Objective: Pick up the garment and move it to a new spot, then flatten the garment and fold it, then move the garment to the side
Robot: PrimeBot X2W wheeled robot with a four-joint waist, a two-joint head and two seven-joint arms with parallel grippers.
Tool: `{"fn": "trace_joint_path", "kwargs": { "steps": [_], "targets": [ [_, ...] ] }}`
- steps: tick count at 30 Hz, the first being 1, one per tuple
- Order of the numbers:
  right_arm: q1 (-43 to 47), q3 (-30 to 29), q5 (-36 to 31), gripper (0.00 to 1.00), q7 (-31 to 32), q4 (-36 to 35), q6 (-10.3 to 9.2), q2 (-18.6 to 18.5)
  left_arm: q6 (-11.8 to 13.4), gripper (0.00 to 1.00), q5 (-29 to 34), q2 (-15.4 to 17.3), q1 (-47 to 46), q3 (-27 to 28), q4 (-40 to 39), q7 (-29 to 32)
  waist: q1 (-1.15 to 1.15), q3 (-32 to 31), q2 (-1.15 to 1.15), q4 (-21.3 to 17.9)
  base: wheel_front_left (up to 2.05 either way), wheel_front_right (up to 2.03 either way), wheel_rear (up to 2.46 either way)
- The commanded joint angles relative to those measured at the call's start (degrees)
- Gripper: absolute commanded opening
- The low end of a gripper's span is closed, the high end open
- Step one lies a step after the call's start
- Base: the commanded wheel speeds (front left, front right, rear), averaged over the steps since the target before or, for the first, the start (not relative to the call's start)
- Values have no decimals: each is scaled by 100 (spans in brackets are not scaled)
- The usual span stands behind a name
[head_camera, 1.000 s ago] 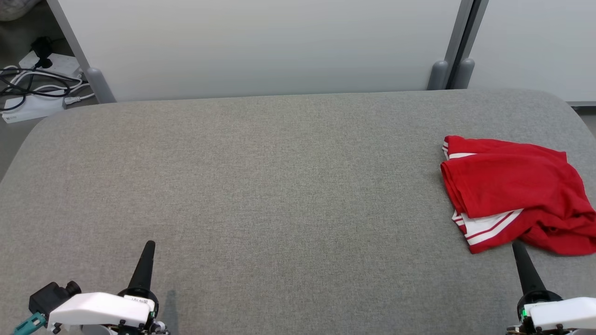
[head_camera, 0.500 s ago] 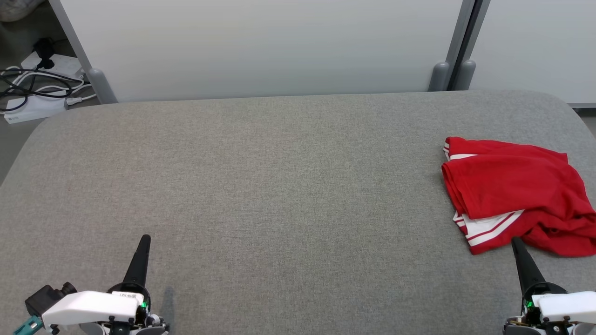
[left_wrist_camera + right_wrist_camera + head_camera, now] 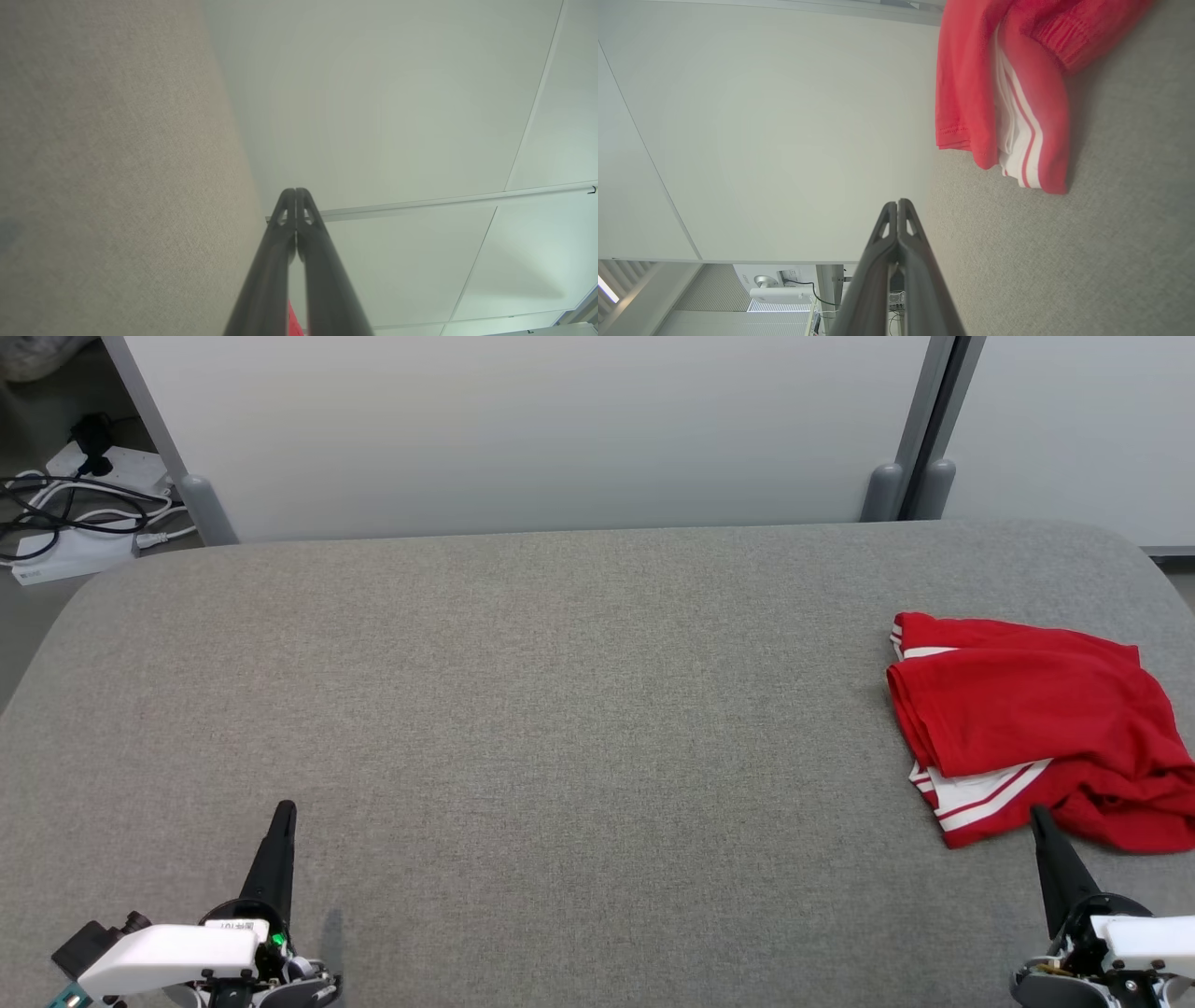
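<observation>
Low and level, the left gripper [image 3: 283,814] and right gripper [image 3: 1039,817] have fingers pinched together, empty; a crumpled red white-striped cloth garment [image 3: 1027,719] lies just beyond the right fingertips.

Head camera nudged: whole scene slid slightly toward 5 o'clock in head view. Camera shift, not motion of things.
Left gripper [image 3: 283,807]: tip crept toward 11 o'clock; left wrist housing [image 3: 168,957] shifted toward 9 o'clock, nearer left edge.
Right gripper [image 3: 1036,812]: tip edged toward 12 o'clock, now overlapping near hem of red garment [image 3: 1027,719] in head view; contact unclear. Right wrist housing [image 3: 1144,931] shifted toward 2 o'clock.
</observation>
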Motion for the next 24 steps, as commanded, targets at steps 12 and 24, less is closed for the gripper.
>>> {"fn": "trace_joint_path", "kwargs": {
  "steps": [12,24],
  "targets": [
    [-375,46,468,0,156,-30,8,-33,-202,0,-322,-73,-369,391,-30,123,0,-8,0,7,0,0,0],
    [-377,17,444,0,179,-28,8,-12,-202,0,-309,-84,-371,406,-29,135,0,-8,0,7,0,0,0]
  ]
}}
